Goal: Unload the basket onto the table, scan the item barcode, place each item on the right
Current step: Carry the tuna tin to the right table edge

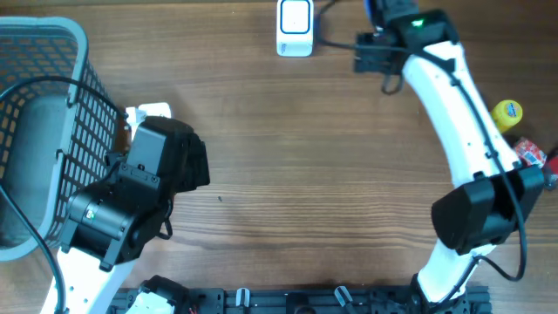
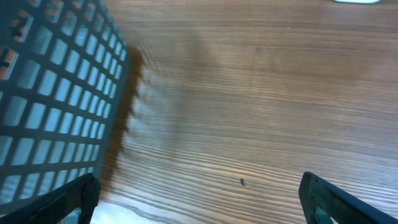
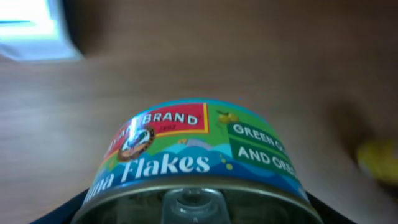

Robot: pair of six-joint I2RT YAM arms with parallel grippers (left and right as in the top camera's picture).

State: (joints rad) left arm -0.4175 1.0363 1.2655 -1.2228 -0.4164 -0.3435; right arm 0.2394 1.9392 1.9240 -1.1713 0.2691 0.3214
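The can [image 3: 199, 158] of tuna flakes sat in the right gripper [image 1: 373, 55], whose two fingers were closed on it from either side. It was held well above the table, at the far edge, to the right of the middle. In the right wrist view its printed side band faced outward and a grey metal end lay toward the camera, so the can looked to be held roughly flat, its short axis near upright. In the overhead view the can itself was hidden under the gripper.

The scanner [image 1: 295, 26] stood near, to the left of the can, with a strip of bare wood between them. Only its white corner [image 3: 34, 34] showed in the right wrist view, up in the left corner and blurred. The right arm was much the nearer; any move would probably be a carry rightward, to set the can down near the right edge.

No barcode could be seen. The band showed only the brand panel and wording, and where the code was printed could not be told.

The left gripper [image 2: 199, 208] hung open and held nothing, well apart from all this, just beside the wire basket [image 1: 52, 39]. A small white thing [image 1: 150, 112] peeped out between them, too covered to name. At the right edge lay a yellow thing [image 1: 508, 112] and a red packet [image 1: 529, 153].
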